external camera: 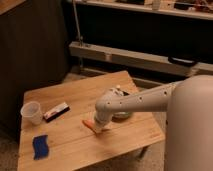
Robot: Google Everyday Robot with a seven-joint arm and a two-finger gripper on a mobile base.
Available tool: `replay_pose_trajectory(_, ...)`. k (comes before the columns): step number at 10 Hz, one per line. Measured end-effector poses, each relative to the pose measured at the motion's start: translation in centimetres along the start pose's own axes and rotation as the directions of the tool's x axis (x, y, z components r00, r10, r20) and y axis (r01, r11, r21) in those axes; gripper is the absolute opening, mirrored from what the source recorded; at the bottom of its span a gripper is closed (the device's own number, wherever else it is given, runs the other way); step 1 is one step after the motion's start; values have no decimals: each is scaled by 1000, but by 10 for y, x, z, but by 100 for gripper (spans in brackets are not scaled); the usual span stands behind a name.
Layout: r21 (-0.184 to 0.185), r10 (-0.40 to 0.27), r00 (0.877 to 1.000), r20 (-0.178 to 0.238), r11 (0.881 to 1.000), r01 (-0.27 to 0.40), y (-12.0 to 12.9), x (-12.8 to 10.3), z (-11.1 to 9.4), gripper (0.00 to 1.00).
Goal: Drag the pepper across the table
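The pepper [88,123] is a small slim orange vegetable held in my gripper at the light-wood table [75,95], near the middle toward the front edge. My gripper [98,127] is at the end of the white arm, closed on the pepper's right end, which it covers. The white arm reaches in from the right across the table's right half.
A clear plastic cup [32,112] stands at the left edge. A dark bar with a white label [56,111] lies beside it. A blue sponge [40,146] lies at the front left. A green bowl [123,113] sits behind the arm, mostly hidden.
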Motion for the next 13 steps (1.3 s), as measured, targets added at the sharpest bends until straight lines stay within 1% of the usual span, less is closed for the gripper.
replay_pose_trajectory(5,2,-11,1000,3,1000,11,-2,-19,4,3)
replay_pose_trajectory(13,9,7,1000,5,1000,-7,-21,-48,10,3)
